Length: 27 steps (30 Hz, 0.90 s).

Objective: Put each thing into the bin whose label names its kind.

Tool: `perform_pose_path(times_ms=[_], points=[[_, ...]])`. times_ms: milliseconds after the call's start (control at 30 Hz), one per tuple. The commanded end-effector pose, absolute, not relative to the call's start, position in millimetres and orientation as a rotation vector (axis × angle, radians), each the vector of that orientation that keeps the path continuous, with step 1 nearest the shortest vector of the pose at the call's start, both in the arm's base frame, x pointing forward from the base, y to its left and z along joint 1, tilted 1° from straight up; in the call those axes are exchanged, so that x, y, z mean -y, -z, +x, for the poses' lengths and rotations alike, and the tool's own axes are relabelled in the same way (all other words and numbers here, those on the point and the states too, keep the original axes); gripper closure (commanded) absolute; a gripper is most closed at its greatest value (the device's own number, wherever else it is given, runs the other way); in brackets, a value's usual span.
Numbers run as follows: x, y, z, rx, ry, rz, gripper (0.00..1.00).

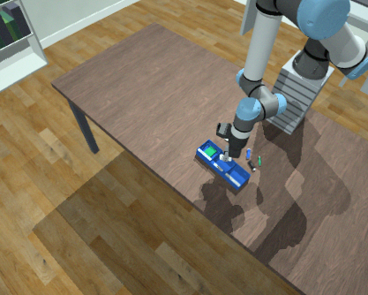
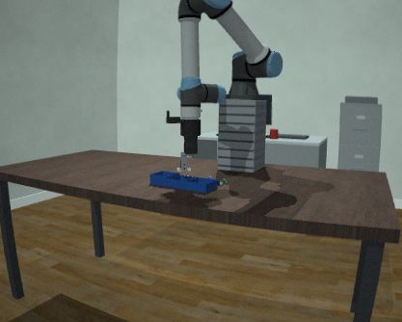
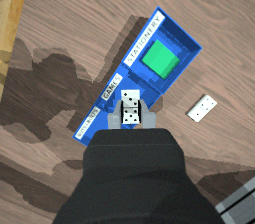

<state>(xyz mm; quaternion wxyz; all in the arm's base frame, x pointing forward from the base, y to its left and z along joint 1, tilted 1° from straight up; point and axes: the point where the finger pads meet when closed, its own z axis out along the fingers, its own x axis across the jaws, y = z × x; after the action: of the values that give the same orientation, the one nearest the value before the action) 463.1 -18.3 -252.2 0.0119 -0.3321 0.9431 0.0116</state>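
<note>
A blue row of three bins (image 1: 222, 164) stands near the table's front edge, labelled STATIONERY (image 3: 146, 39), GAMES (image 3: 111, 87) and NUTS+BOLTS (image 3: 88, 125). A green block (image 3: 161, 58) lies in the stationery bin. My gripper (image 3: 130, 106) is shut on a white domino (image 3: 130, 105) and holds it flat above the middle, games bin. It shows there in the top and exterior views too (image 1: 225, 157) (image 2: 184, 166). A second white domino (image 3: 202, 108) lies on the table behind the bins.
Behind the bins lie a small blue item (image 1: 248, 153), a small green item (image 1: 259, 160) and a black one (image 1: 251, 166). The grey ribbed pedestal (image 1: 296, 98) of the arm stands further back.
</note>
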Motion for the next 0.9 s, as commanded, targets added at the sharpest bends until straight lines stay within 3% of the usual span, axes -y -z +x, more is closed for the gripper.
perform_pose_path(times_ms=[0, 533, 867], points=[[18.6, 251.8, 463.9, -3.019, -0.034, -0.804, 0.51], [18.8, 251.8, 463.9, -3.142, -0.031, -0.027, 0.51], [18.7, 251.8, 463.8, -3.142, -0.031, -0.025, 0.51]])
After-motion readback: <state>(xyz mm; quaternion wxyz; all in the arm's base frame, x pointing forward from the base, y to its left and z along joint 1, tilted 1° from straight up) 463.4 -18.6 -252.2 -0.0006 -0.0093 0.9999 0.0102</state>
